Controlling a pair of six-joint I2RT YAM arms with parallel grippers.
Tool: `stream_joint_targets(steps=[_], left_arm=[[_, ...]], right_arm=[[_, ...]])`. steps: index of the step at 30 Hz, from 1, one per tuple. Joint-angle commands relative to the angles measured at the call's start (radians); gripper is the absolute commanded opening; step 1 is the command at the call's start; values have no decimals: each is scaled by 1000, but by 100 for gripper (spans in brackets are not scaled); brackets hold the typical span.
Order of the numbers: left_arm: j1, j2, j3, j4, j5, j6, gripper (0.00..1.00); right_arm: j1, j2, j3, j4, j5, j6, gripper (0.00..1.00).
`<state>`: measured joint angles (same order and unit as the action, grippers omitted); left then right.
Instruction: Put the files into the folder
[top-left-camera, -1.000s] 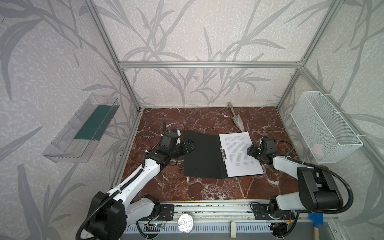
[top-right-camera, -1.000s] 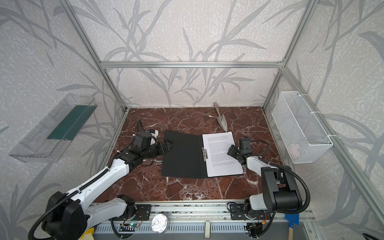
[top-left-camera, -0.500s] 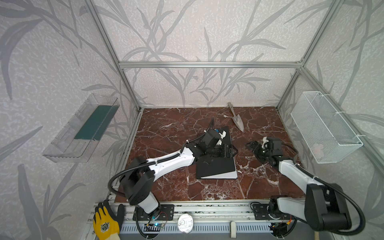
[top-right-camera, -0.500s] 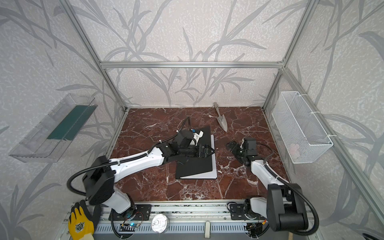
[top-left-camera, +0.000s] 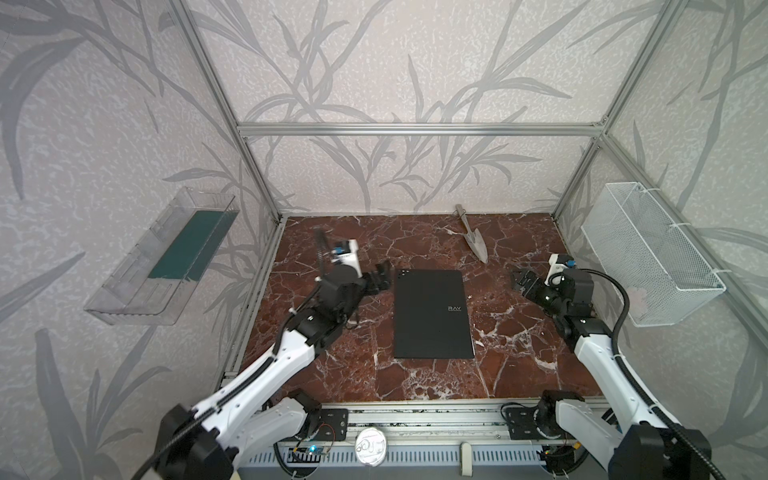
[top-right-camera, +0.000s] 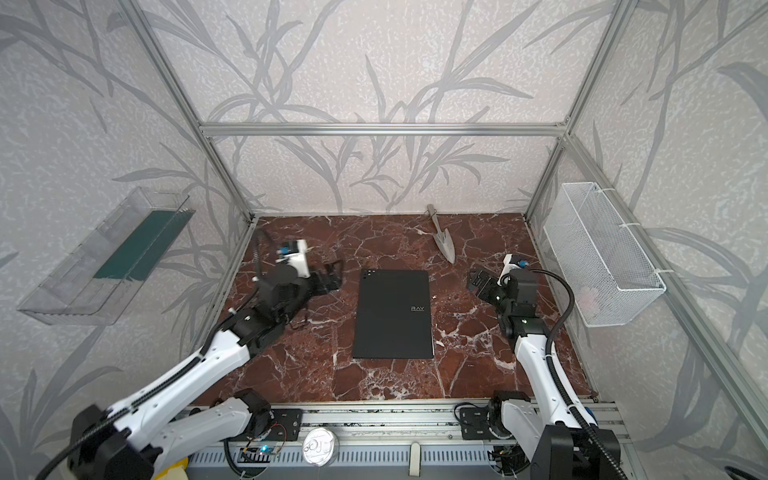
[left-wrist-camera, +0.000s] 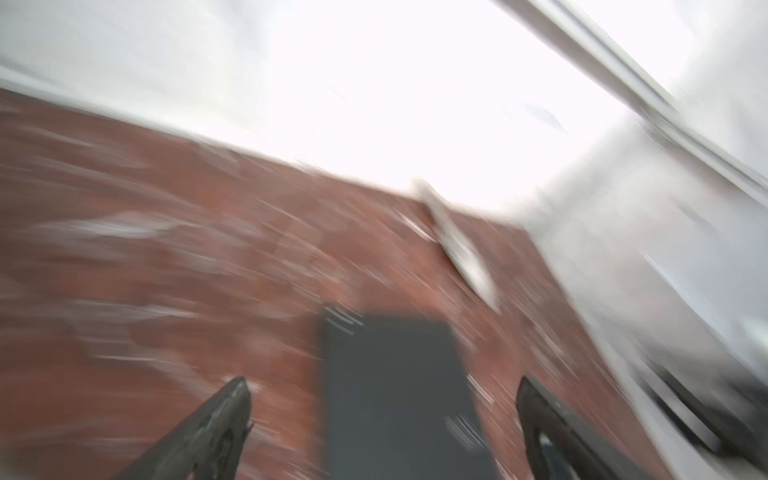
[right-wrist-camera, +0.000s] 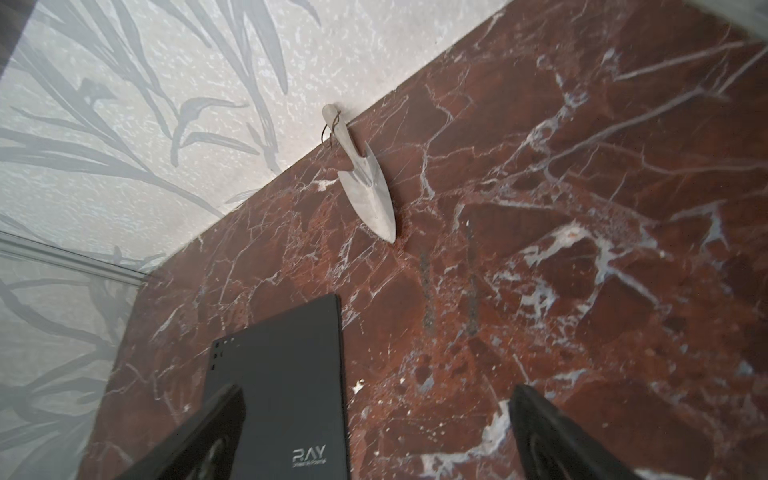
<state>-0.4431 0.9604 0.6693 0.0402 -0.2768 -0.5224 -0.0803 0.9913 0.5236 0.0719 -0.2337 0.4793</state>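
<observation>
Black folder (top-left-camera: 432, 313) lies shut on my tabletop (top-left-camera: 519, 332); left end effector (top-left-camera: 383, 279) and right end effector (top-left-camera: 520, 282) flank it, both spread, empty.

Matte-black folder (top-left-camera: 432, 313), red-veined marble table (top-left-camera: 519, 332)
</observation>
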Motion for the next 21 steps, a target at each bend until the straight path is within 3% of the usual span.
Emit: stream_joint_targets(steps=[1, 5, 9, 11, 14, 15, 18, 19, 21], left_arm=[[123, 12, -165, 57, -349, 146, 99], [241, 104, -239, 268, -413, 275, 99], [320, 229, -300, 535, -347, 388, 99], [374, 321, -342, 699, -281, 370, 99], [388, 420, -296, 721, -253, 404, 99], [388, 436, -297, 736, -222, 424, 99], [421, 557, -377, 1030, -102, 454, 99], [427, 569, -343, 947, -50, 456, 99], [427, 620, -316, 972, -56, 472, 99]], right_arm=[[2, 15, -110, 285, 104, -156, 99], [3, 81, -192, 464, 210, -232, 99], [3, 242, -241, 712, 254, -264, 99], [2, 319, -234, 752, 255, -303, 99], [2, 460, -269, 977, 243, -334, 99], [1, 469, -262, 996, 235, -334, 99], [5, 406, -216, 796, 235, -345, 99], [5, 421, -230, 846, 224, -349, 99], [10, 470, -282, 1005, 187, -368, 99]])
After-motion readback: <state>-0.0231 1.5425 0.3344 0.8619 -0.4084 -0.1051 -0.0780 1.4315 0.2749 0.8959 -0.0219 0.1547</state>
